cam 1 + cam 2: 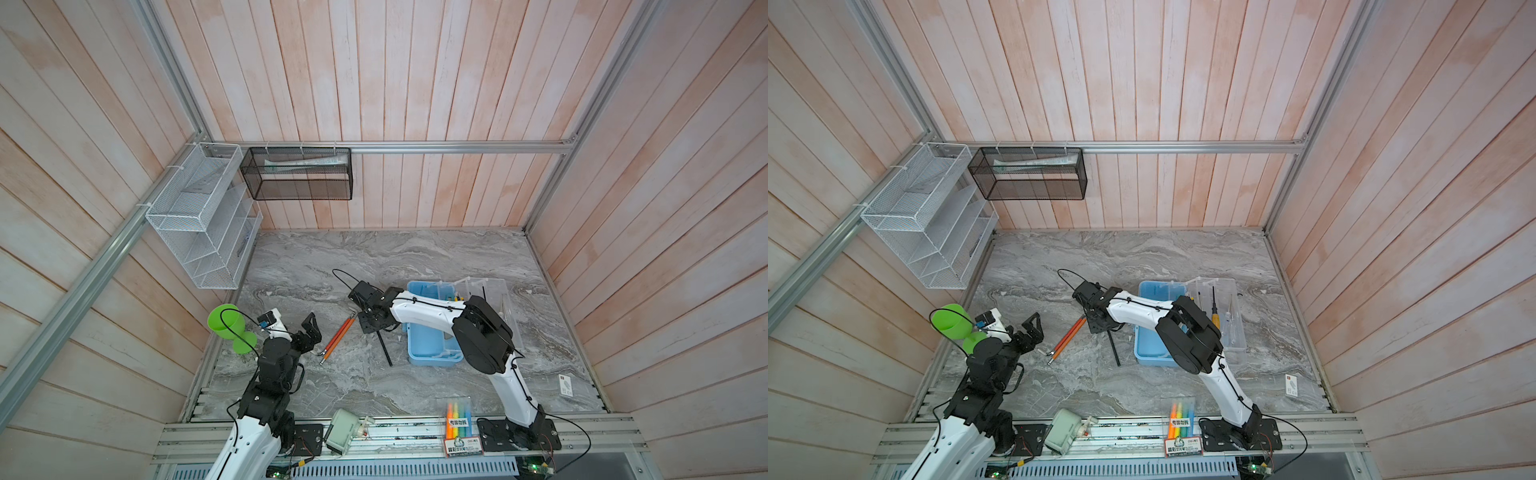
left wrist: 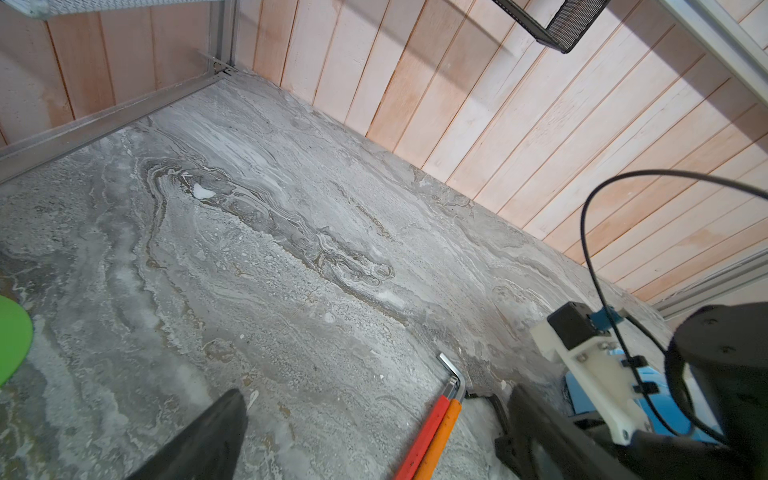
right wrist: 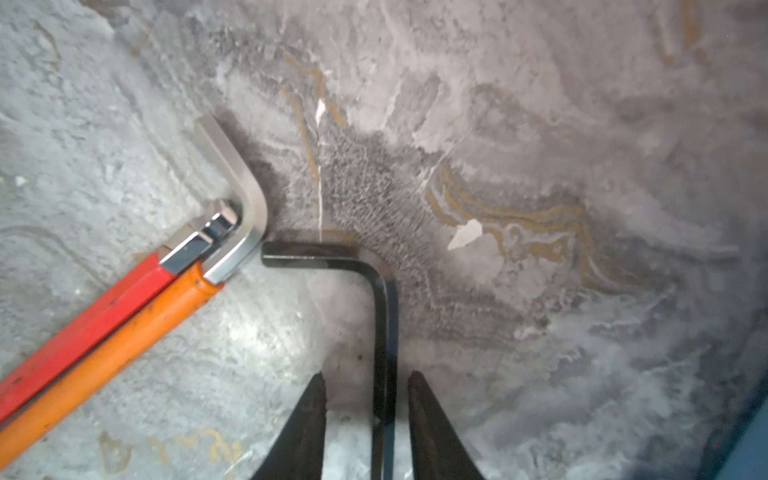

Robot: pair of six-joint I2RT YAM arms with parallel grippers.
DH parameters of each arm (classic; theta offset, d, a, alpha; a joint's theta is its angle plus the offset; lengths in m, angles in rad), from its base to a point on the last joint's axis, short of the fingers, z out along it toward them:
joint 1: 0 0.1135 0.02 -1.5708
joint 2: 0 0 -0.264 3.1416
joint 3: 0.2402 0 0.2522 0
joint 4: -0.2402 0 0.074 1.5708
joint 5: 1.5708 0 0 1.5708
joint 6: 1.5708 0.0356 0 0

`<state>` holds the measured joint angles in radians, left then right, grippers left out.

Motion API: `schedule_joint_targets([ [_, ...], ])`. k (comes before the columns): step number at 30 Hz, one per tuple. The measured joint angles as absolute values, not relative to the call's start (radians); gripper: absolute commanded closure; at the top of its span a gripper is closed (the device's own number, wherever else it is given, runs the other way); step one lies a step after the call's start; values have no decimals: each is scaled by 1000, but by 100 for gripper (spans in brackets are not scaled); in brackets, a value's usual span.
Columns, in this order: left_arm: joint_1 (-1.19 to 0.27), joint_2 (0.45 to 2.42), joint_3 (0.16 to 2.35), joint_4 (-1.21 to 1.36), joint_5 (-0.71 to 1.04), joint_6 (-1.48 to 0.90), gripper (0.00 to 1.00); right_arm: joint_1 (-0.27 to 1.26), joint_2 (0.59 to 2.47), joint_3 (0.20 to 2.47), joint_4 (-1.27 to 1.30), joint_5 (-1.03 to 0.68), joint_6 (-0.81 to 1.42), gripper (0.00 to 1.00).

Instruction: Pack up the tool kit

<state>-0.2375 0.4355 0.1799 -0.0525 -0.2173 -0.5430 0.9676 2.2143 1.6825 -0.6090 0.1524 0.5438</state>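
The tool kit's light-blue case (image 1: 428,349) (image 1: 1150,353) lies open at the right, its clear lid (image 1: 494,291) folded back, partly hidden by my right arm. A yellow-handled screwdriver (image 1: 1214,318) shows inside. A black hex key (image 3: 380,316) (image 1: 385,349) lies on the marble left of the case. My right gripper (image 3: 365,376) (image 1: 371,321) stands open astride its long shank, with a gap on each side. Two hex keys with red and orange handles (image 1: 338,336) (image 2: 432,432) (image 3: 104,332) lie just left of it. My left gripper (image 1: 311,328) (image 2: 374,415) is open and empty beside them.
A green goblet (image 1: 226,324) stands by the left arm. A highlighter pack (image 1: 459,419), a white device (image 1: 343,430) and a small card (image 1: 565,384) lie near the front edge. A white wire rack (image 1: 199,216) and a black mesh basket (image 1: 297,172) hang on the walls.
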Motion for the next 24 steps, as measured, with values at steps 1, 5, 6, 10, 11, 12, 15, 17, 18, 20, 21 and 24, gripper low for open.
schedule_joint_targets([
  [1, -237, 435, 180, -52, -217, -543, 0, 963, 2215, 1683, -609, 154, 540, 69],
  [5, -237, 435, 180, -52, -217, -543, 0, 949, 2222, 1690, -609, 159, 523, 77],
  [6, -237, 435, 180, -52, -217, -543, 0, 947, 2224, 1692, -610, 159, 521, 80],
  [10, -237, 435, 180, -52, -217, -543, 0, 944, 2235, 1707, -604, 159, 512, 87],
  [11, -237, 435, 180, -52, -217, -543, 0, 944, 2238, 1710, -602, 159, 512, 88],
  [12, -237, 435, 180, -52, -217, -543, 0, 944, 2241, 1712, -601, 159, 509, 89],
  [15, -237, 435, 180, -52, -217, -543, 0, 944, 2244, 1720, -600, 160, 513, 98],
  [17, -237, 435, 180, -52, -217, -543, 0, 944, 2244, 1721, -601, 163, 515, 100],
  [18, -237, 435, 180, -52, -217, -543, 0, 944, 2244, 1721, -601, 164, 516, 100],
  [20, -237, 435, 180, -52, -217, -543, 0, 944, 2244, 1721, -601, 167, 520, 100],
  [21, -237, 435, 180, -52, -217, -543, 0, 944, 2244, 1721, -600, 167, 523, 100],
  [24, -237, 435, 180, -52, -217, -543, 0, 943, 2210, 1662, -553, 164, 539, 100],
])
